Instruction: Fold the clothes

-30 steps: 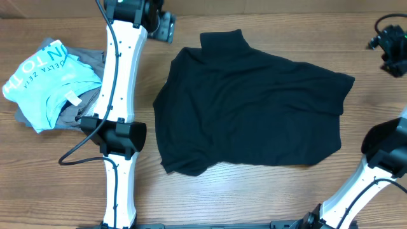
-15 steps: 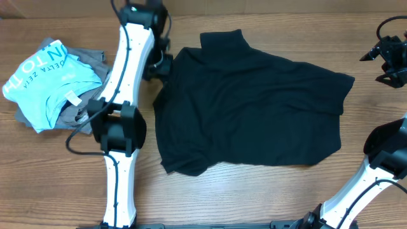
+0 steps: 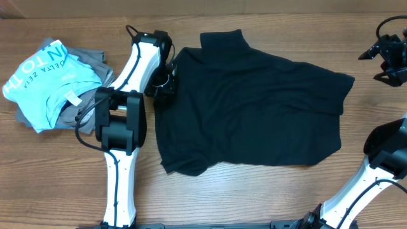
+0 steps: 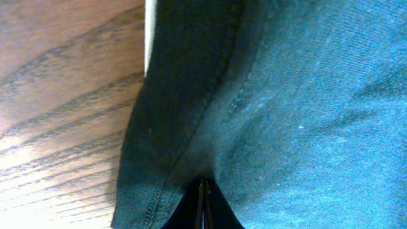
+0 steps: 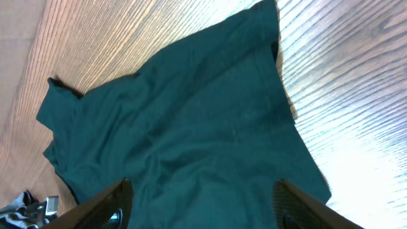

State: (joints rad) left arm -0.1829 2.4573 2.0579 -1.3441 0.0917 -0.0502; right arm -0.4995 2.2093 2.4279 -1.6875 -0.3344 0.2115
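A black shirt [image 3: 254, 108] lies spread out flat across the middle of the wooden table. My left gripper [image 3: 166, 86] sits low on its left hem, near the upper left corner. In the left wrist view the jaws [image 4: 203, 203] are pressed together with a pinch of the dark fabric [image 4: 305, 95] puckered at their tips, next to the stitched hem. My right gripper [image 3: 385, 60] hovers open at the far right, beyond the shirt's right sleeve. Its wrist view looks down on the shirt [image 5: 191, 127] between wide-spread fingers [image 5: 202, 187], holding nothing.
A pile of other clothes lies at the left: a light blue printed shirt [image 3: 48, 79] on top of a grey garment [image 3: 89, 57]. The left arm's base and cable [image 3: 117, 127] stand between the pile and the black shirt.
The left arm swung down from the table's back edge onto the shirt's left hem, and its gripper closed on the fabric. The right gripper barely shifted.
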